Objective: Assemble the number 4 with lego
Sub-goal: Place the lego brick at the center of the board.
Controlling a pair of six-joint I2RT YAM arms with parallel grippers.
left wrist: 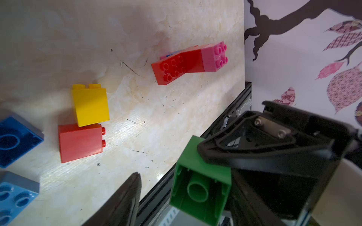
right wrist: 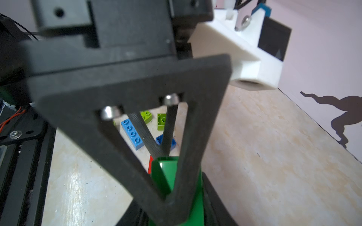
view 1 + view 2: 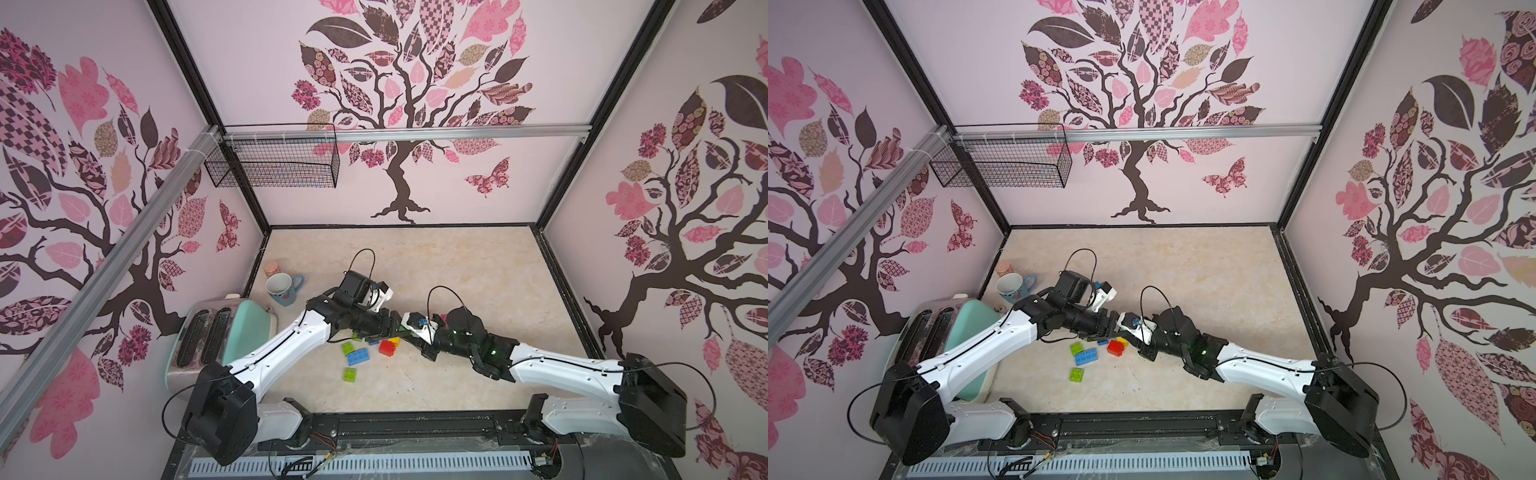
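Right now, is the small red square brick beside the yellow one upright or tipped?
Tipped on its side: the small red square plastic brick has its studs pointing sideways along the tabletop, beside the yellow square brick.

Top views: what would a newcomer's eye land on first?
The left arm and right arm meet tip to tip mid-table, the right gripper clamped on a green brick. Bright loose bricks lie just nearer the base. Huge tree decals fill the backdrop.
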